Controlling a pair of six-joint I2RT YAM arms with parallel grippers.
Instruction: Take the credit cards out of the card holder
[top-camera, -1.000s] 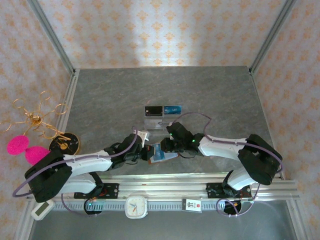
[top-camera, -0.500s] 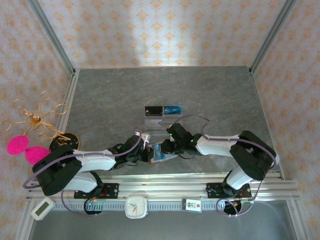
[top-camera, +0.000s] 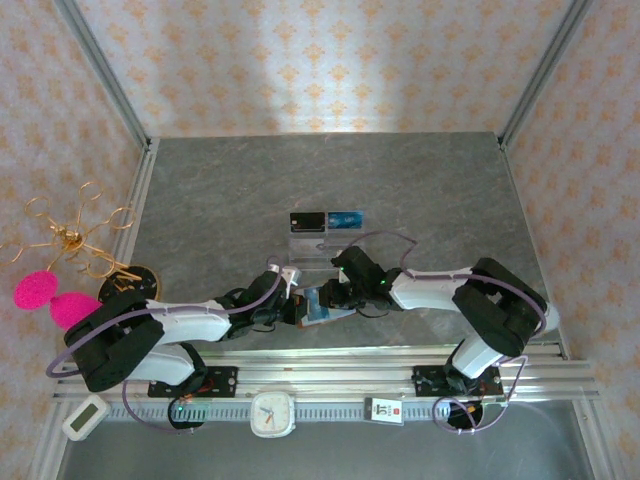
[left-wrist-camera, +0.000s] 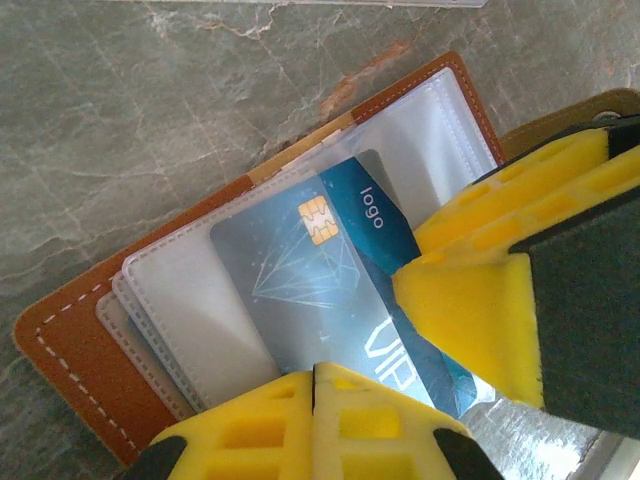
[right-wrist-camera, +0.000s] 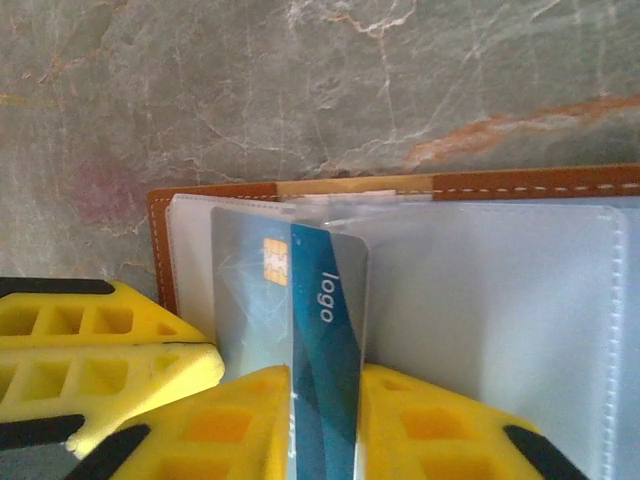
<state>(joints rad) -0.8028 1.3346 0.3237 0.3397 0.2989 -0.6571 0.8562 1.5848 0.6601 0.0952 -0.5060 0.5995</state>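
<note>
The card holder (left-wrist-camera: 70, 350) is a brown leather wallet lying spread on the stone table, its clear sleeves fanned out. A silvery credit card (left-wrist-camera: 300, 270) with a teal band and a gold chip sticks out of a sleeve. My right gripper (right-wrist-camera: 325, 380) is part open around this credit card (right-wrist-camera: 330, 300), one yellow finger on each side. My left gripper (left-wrist-camera: 315, 368) is shut, its tips at the sleeves' near edge beside the card. From above, the left gripper (top-camera: 296, 308) and right gripper (top-camera: 336, 298) meet over the card holder (top-camera: 322, 310) near the table's front edge.
A clear acrylic stand (top-camera: 318, 246) sits just behind the wallet, holding a black card (top-camera: 307, 220) and a blue card (top-camera: 345, 218). A gold wire stand (top-camera: 72, 240) with pink balls (top-camera: 35, 288) is at the left. A white clock (top-camera: 272, 412) lies on the front rail.
The right arm's elbow has swung slightly left and the left arm's has drawn in. Both grippers stay at the wallet, which has barely moved.
</note>
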